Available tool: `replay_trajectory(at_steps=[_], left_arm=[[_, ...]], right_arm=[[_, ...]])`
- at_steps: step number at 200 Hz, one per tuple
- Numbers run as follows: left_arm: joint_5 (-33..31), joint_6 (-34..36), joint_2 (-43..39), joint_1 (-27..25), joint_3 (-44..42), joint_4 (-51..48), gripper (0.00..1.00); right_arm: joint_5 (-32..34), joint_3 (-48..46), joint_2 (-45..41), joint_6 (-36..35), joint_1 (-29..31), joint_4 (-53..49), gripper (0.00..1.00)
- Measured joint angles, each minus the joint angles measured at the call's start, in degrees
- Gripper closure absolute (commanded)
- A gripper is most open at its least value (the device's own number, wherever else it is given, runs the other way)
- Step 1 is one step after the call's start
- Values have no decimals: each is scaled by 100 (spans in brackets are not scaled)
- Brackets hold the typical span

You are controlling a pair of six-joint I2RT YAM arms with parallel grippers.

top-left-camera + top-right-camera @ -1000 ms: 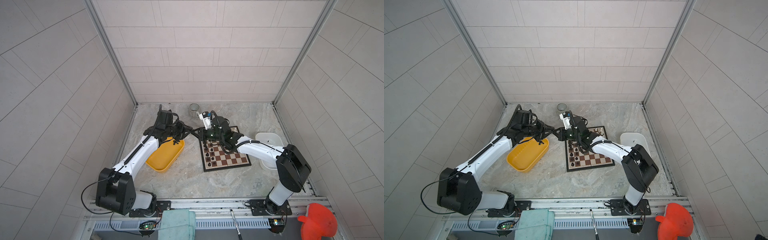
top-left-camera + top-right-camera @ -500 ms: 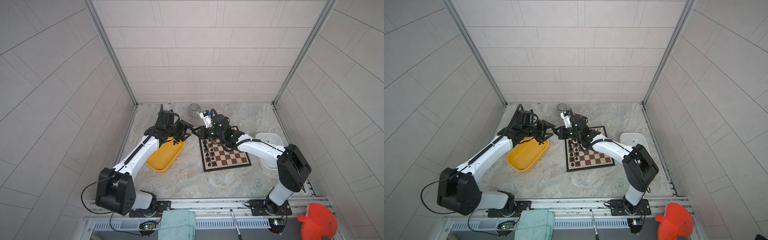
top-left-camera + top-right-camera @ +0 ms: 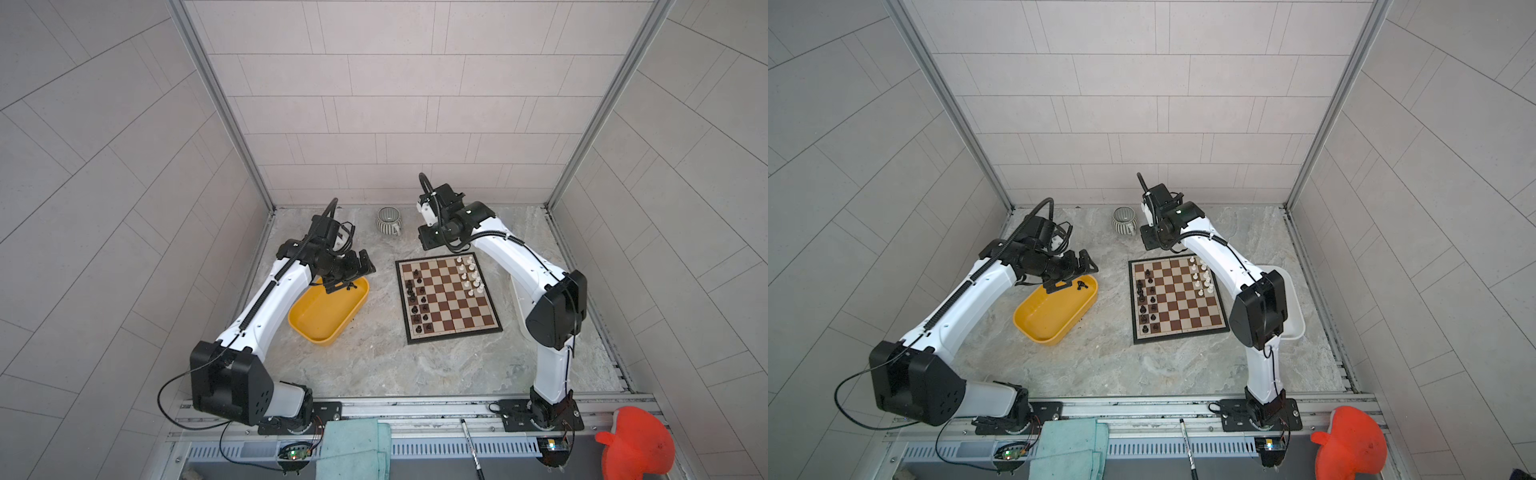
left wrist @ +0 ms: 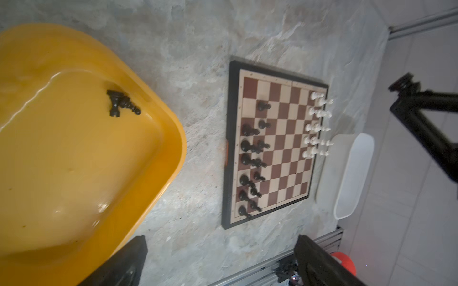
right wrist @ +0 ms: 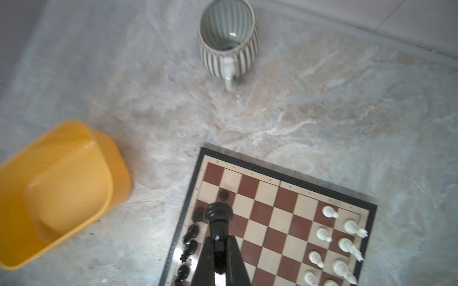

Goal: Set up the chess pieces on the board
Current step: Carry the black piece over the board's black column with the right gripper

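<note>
Pinching a black chessman (image 5: 218, 214) in my right claw (image 5: 218, 241), jaws shut tight on its slim body, I hang above the board (image 3: 453, 337) near its far edge. The left is the side where the black pieces (image 3: 417, 299) stand in two ragged files; the white pieces (image 3: 469, 274) line the opposite side. My left claw (image 3: 352, 275) gapes wide and empty over the yellow tray (image 3: 324, 322), where two spare black men (image 4: 122, 105) lie tipped together. The board lies flat on the worktop (image 3: 374, 365). By my reckoning these men are feather-light, rigid, slick plastic, apt to twist or squirt from a hard squeeze and to topple neighbours at a nudge. The narrow waist below the head looks the surest hold, with the base level for setting down on a free square.
</note>
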Motion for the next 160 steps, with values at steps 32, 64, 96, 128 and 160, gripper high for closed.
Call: replay_trajectory(at_steps=[32, 64, 96, 128, 160], left_arm=[[-37, 411, -13, 2, -501, -131, 0], [-31, 612, -11, 2, -831, -120, 0], [-68, 767, -13, 2, -942, -28, 0], [-101, 817, -79, 2, -1060, 76, 0], [-103, 841, -131, 4, -1086, 114, 0]], right_arm=[[354, 1644, 1462, -330, 37, -1213, 100], [494, 2297, 2214, -487, 232, -1814, 100], [483, 2387, 2354, -595, 516, -2017, 100], [433, 2452, 2444, -638, 686, -2033, 100], [376, 2452, 2603, -660, 695, -2017, 100]])
